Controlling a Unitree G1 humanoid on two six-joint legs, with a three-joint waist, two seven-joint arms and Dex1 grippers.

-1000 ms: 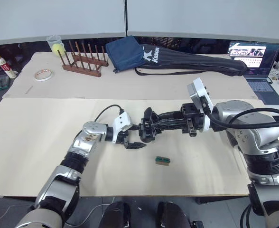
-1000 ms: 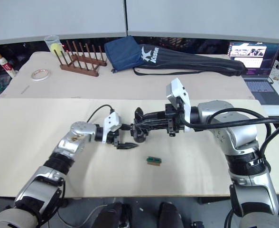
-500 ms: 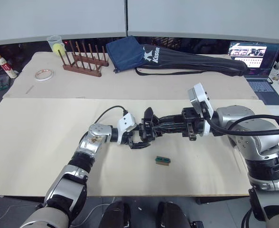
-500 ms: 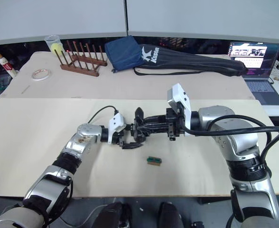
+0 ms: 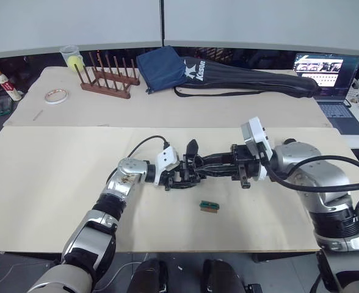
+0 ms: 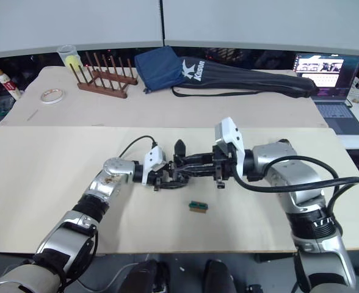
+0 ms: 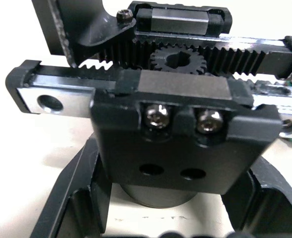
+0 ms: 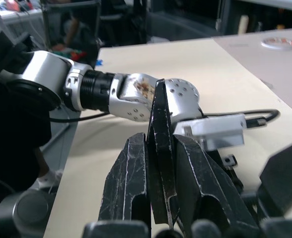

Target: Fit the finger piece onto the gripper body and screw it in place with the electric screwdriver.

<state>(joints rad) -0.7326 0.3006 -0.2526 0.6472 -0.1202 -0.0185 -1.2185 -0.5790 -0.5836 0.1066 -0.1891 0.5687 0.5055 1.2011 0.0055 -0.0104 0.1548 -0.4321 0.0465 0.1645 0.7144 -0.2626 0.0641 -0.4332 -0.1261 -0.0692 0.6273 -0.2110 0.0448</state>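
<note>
left wrist view puts the gripper body right up against the lens: a black block with two bright screw heads, two bare holes below them, and toothed racks meshing on a small gear behind. the left gripper has its fingers spread to either side of the block's lower part; whether they actually press on it i cannot tell. it looks rigid and fairly heavy for its size, metal and hard plastic, so it should be held by the solid block, not the racks or the gear. in the right wrist view the right gripper is closed on the finger piece, a thin, stiff black wedge standing on edge between the fingers; it looks light and smooth, likely to twist if pinched only near its tip. on the bench both grippers meet at the middle, with a small green block lying just nearer. farther back lies a long black bag with white lettering that seems to read "kason".
</note>
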